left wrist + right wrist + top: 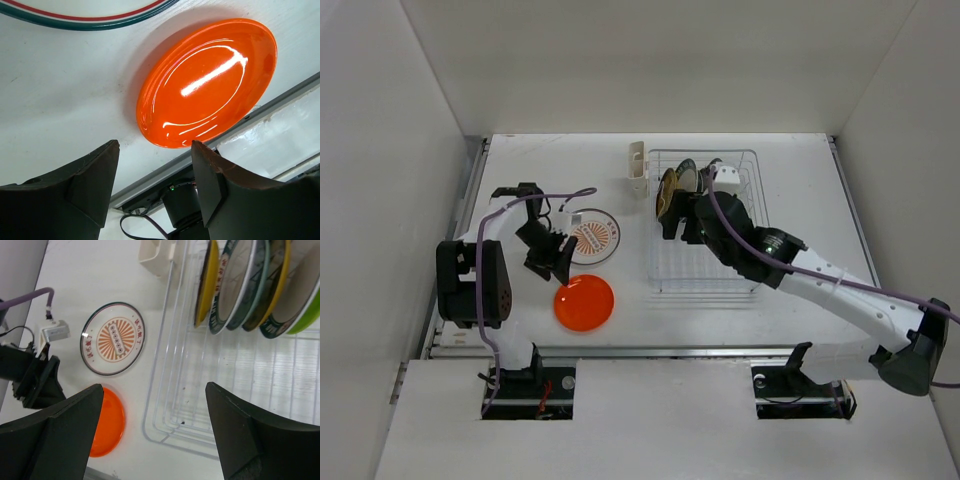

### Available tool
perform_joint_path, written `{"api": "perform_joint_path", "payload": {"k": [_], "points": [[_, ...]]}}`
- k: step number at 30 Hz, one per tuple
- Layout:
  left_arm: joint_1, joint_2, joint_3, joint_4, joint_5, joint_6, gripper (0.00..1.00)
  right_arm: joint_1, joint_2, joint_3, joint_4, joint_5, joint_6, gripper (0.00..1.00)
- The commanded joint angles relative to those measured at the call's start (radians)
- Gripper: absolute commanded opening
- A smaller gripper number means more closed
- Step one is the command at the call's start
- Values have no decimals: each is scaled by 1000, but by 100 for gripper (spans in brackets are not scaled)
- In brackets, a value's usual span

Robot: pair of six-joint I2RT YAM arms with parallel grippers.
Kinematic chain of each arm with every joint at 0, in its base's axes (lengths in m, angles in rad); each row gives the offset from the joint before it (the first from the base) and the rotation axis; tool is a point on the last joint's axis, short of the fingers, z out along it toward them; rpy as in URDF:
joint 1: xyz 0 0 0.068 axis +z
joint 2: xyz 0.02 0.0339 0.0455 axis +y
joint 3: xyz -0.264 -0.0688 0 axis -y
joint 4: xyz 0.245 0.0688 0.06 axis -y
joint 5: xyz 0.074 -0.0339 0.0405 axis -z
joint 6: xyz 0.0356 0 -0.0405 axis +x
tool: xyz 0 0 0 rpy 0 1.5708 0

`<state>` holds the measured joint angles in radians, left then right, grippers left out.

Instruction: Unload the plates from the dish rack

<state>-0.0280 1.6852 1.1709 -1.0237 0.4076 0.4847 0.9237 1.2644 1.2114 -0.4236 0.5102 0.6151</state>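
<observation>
Your left end effector (155, 150) hangs half-spread and empty just above the orange plate (207, 82), which lies flat at the near edge of the bench (550, 170). A careless nudge there could slide it off. Your right end effector (155, 390) stands wide and empty over the dish rack (705, 275), facing the standing plates (235, 285) at its far end. They lean close together, so wide jaws may catch two at once or snag the wire.

near plate (584, 303): plain glossy orange
far plate (592, 236): white, orange sunburst centre, dark teal rim
dish rack (702, 272): white wire
</observation>
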Motion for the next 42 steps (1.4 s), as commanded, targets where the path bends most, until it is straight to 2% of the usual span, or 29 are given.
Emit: {"api": "perform_joint_path", "payload": {"k": [1, 18, 21, 26, 30, 33, 34, 38, 39, 41, 42], "points": [[0, -68, 13, -23, -18, -15, 57, -25, -33, 57, -56, 60, 15, 89], [0, -91, -5, -12, -27, -26, 57, -52, -72, 19, -66, 42, 34, 89], [0, -113, -5, -12, -64, -26, 57, -62, -72, 37, -75, 42, 34, 89], [0, -222, 15, 39, -157, -89, 57, -201, 6, 196, -197, 65, 16, 90], [0, -333, 15, 105, -230, -126, 57, -341, 87, 285, -198, 38, -54, 91], [0, -421, -23, 166, -289, -149, 60, -426, 163, 359, -198, 37, -113, 81], [0, -450, -24, 177, -312, -149, 64, -440, 223, 378, -198, 37, -139, 76], [0, -460, -24, 177, -332, -169, 64, -500, 349, 431, -188, 47, -150, 65], [0, -447, -14, 177, -332, -169, 64, -513, 366, 432, -175, 47, -150, 59], [0, -438, -14, 177, -332, -190, 64, -540, 404, 432, -162, 47, -115, 53], [0, -429, -14, 177, -332, -190, 64, -540, 405, 422, -147, 47, -106, 46]]}}
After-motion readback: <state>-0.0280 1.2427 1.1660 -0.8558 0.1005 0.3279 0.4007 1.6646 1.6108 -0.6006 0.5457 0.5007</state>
